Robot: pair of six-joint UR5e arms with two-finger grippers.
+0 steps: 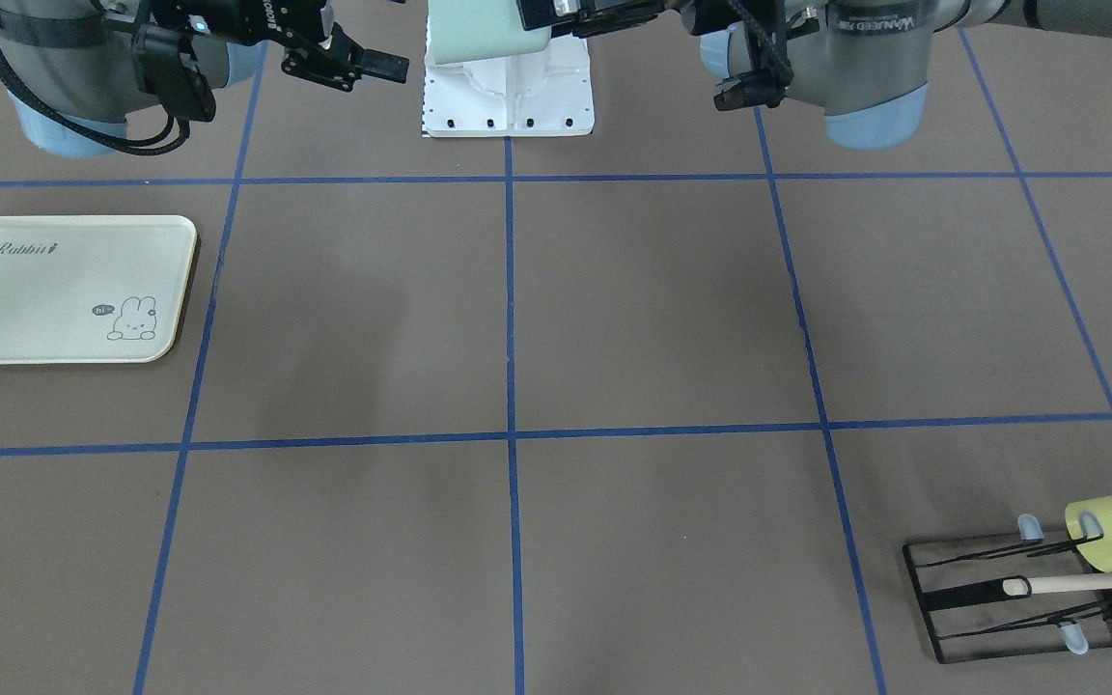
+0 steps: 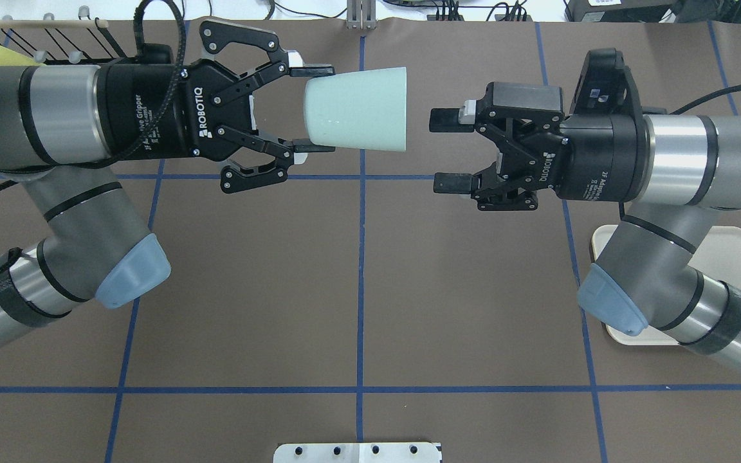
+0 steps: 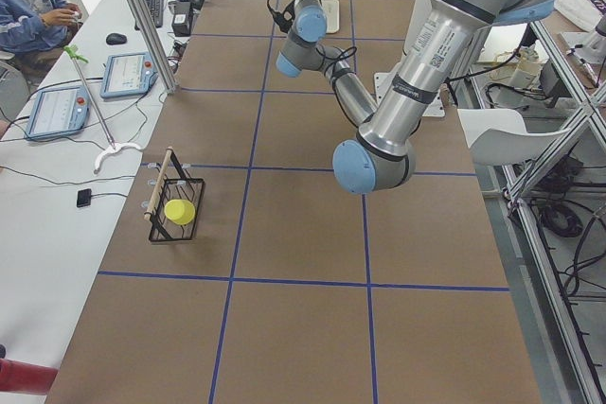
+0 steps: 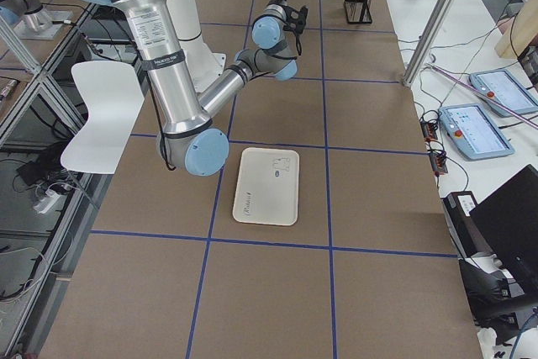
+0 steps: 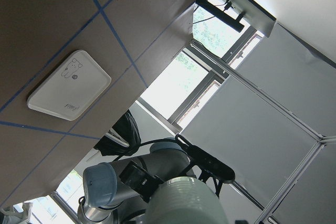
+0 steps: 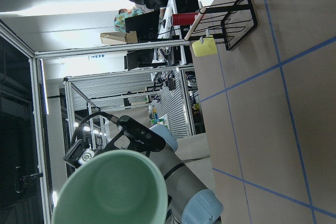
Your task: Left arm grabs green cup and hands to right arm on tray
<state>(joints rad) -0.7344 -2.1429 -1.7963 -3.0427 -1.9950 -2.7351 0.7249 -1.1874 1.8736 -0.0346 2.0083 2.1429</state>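
Smooth, faintly glossy plastic green cup (image 2: 357, 109), matt cream tray (image 1: 35, 309), matt brown table (image 1: 653, 309), black wire rack (image 1: 961, 594), pale wooden rod (image 1: 1097, 582)

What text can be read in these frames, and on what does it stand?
"ROBOTIQ": bodies of the left gripper and right gripper.
"Rabbit": tray.
"2F Adaptive Gripper", partly legible: both grippers' collars.
Band lettering on the left arm and the tray's speech bubble: too blurred to read.

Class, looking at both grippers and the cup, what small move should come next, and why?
Probably the right gripper eases toward the green cup, since its jaws stand open, short of the cup's mouth, while the left gripper holds the base.
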